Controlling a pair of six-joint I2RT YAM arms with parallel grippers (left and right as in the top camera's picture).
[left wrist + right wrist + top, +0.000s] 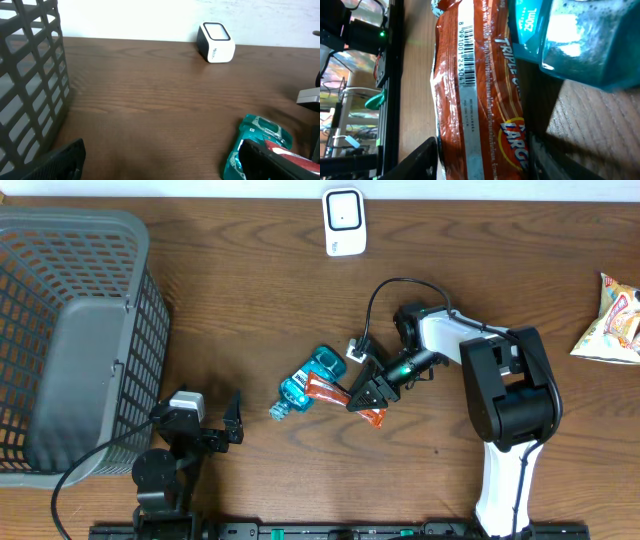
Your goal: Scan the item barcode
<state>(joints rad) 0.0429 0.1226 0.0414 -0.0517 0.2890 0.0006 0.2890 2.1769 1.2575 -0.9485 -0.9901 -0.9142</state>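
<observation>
Orange packet [475,95], barcode [464,55] up, long axis diagonal overhead, between right gripper [482,147] jaws, pinch unclear.

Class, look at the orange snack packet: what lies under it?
Bare wooden table shows beside the orange packet, so it rests on that. One end meets the blue bottle; whether they overlap is unclear. The right fingers cover the packet's middle.

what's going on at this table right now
The right arm's fingers sit either side of the orange snack packet, which lies against a blue bottle mid-table. The packet's barcode faces the wrist camera. Whether they grip it yet isn't clear. The left arm's fingers rest open beside the basket. The white scanner stands at the far edge of the table.
</observation>
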